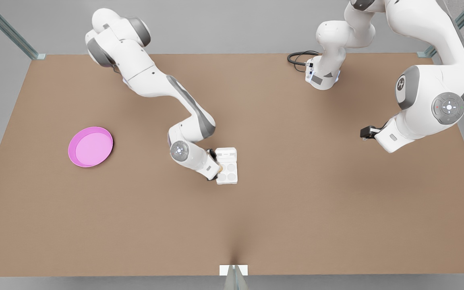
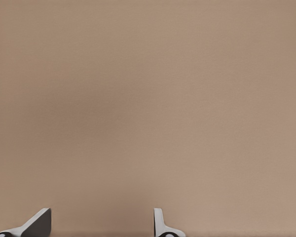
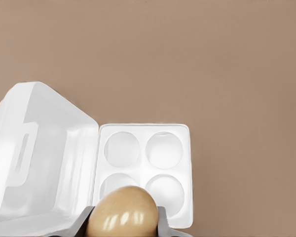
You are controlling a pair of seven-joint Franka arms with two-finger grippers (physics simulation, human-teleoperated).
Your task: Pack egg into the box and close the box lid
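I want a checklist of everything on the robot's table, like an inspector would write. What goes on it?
Surface: plain brown table.
Job's things: smooth tan egg held in the right gripper, above the small white four-cup carton; all four cups empty; white hinged lid open.
Clutter: round pink dish, empty, at the front view's left.
Grippers: right shut on the egg; left gripper open, waiting over bare table.
Cables: black loop by an arm's base.
Surroundings: grey floor, metal frame posts.
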